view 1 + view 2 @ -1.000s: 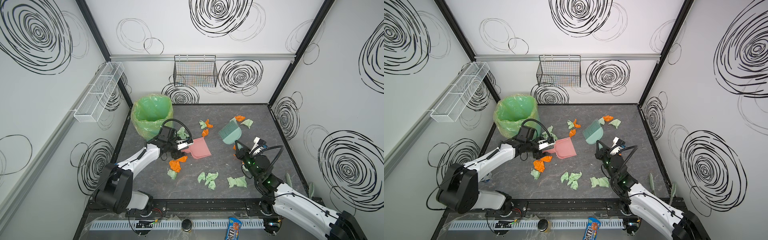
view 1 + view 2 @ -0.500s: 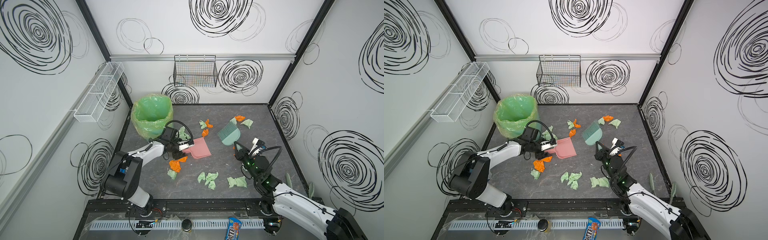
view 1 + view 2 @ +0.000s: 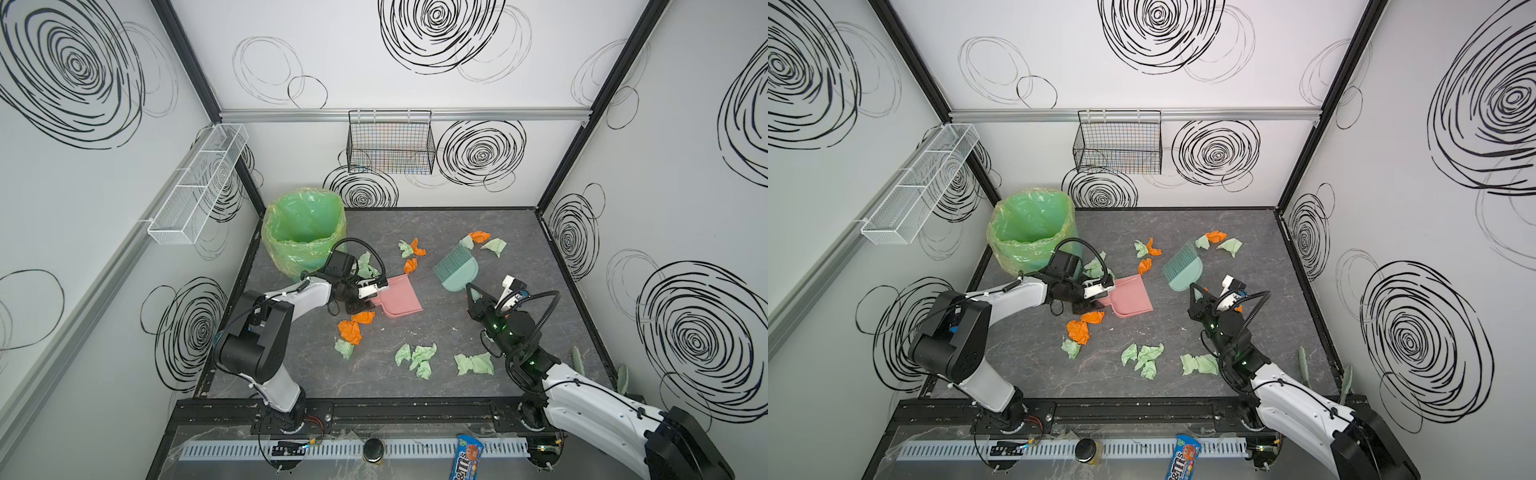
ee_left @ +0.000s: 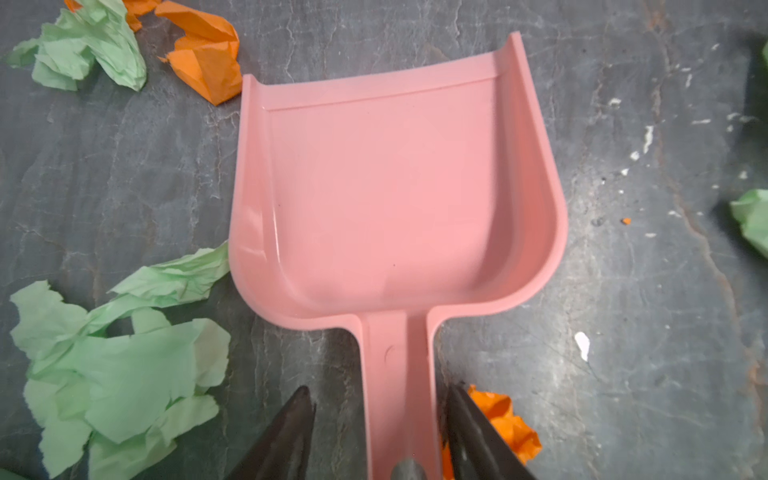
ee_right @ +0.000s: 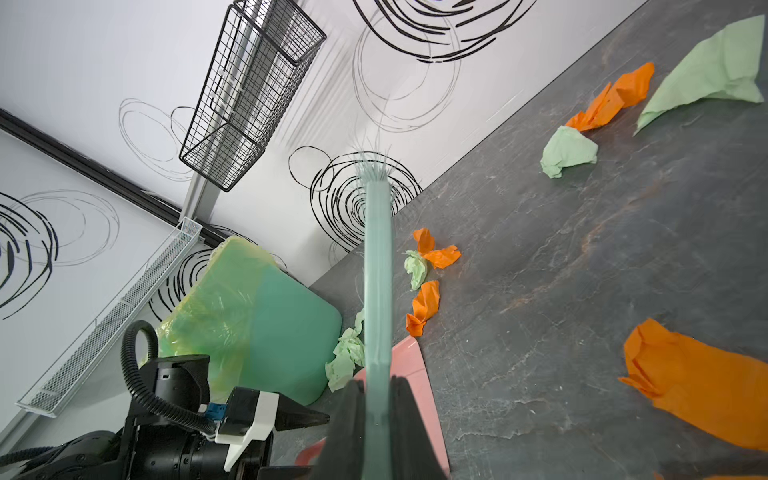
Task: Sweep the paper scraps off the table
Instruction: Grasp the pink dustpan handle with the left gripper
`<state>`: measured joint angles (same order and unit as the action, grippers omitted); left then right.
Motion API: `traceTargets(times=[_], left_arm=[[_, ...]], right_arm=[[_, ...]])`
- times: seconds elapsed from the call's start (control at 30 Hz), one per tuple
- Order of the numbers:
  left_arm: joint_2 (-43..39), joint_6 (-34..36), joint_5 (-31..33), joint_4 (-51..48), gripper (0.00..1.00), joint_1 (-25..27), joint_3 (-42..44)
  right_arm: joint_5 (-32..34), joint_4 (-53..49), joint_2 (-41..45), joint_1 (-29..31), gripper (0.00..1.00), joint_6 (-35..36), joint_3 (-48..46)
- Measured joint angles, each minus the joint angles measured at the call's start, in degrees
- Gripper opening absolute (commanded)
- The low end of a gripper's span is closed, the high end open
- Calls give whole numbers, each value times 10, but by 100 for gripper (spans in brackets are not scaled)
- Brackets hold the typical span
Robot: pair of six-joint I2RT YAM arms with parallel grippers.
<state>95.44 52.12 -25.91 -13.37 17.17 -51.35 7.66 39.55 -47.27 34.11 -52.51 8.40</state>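
Observation:
Orange and pale green paper scraps (image 3: 350, 330) lie scattered over the dark table (image 3: 440, 332), with more scraps (image 3: 1148, 357) toward the front and others (image 3: 482, 239) at the back. A pink dustpan (image 3: 397, 295) lies flat at mid-table. My left gripper (image 4: 379, 390) straddles its handle, open, with a gap beside one finger. Green scraps (image 4: 116, 365) and an orange one (image 4: 503, 424) lie beside the handle. My right gripper (image 5: 376, 380) is shut on the handle of a teal brush (image 3: 457, 266), bristles pointing toward the back wall.
A bin with a green liner (image 3: 305, 232) stands at the back left, close behind the left gripper. A black wire basket (image 3: 390, 143) hangs on the back wall and a white mesh shelf (image 3: 199, 183) on the left wall. A candy packet (image 3: 467, 457) lies on the front ledge.
The left gripper's jaws have narrowed around the dustpan handle, and its arm has shifted a little. The right arm and the brush have shifted slightly left and down.

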Motion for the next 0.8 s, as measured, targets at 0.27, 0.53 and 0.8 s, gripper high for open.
traceTargets(times=[0.27,0.53,0.8], left_arm=[[25,5,-5,-3,48,-1,-10],[25,9,-9,-4,23,-2,-10],[25,8,-17,-21,0,-4,-20]], right_arm=[[-8,14,-19,-4,2,0,0],[-16,23,-34,-4,2,0,0],[-20,3,-35,-12,1,0,2]])
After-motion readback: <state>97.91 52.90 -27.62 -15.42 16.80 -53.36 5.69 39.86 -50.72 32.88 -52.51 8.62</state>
